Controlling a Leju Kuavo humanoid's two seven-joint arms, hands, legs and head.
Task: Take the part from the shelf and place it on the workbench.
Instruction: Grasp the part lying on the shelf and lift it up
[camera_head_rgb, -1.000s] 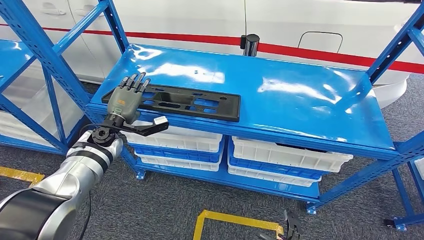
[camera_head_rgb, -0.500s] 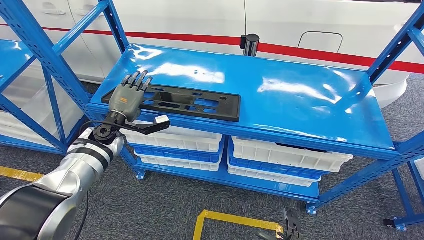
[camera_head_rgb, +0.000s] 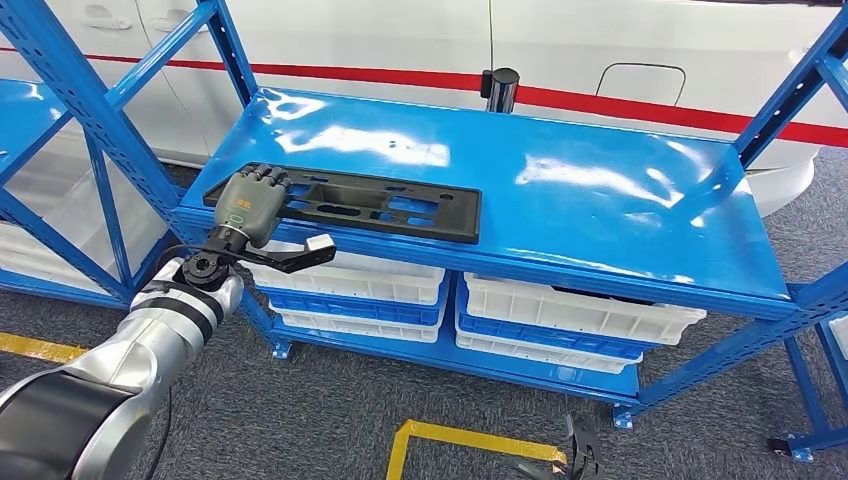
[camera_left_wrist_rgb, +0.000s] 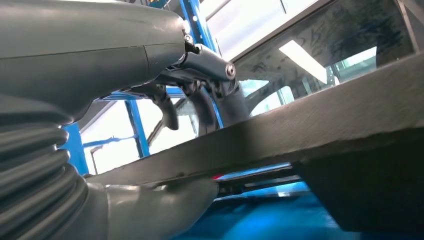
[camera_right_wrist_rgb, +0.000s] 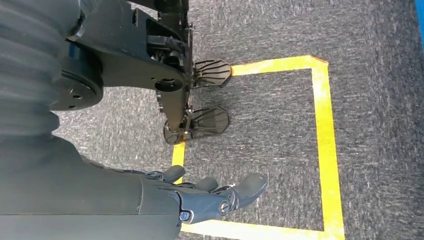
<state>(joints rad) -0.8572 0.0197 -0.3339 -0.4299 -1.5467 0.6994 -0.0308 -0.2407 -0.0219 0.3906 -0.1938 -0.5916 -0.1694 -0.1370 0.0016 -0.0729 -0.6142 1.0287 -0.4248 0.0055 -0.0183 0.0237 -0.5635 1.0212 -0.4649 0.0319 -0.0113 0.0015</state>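
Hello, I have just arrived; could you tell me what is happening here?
The left robot hand is closing on the near left end of a long flat black plastic part lying on the top level of the glossy blue metal shelf. Its fingers curl over the part's edge, thumb underneath. The part still rests on the shelf. The right robot hand hangs open above the grey carpet.
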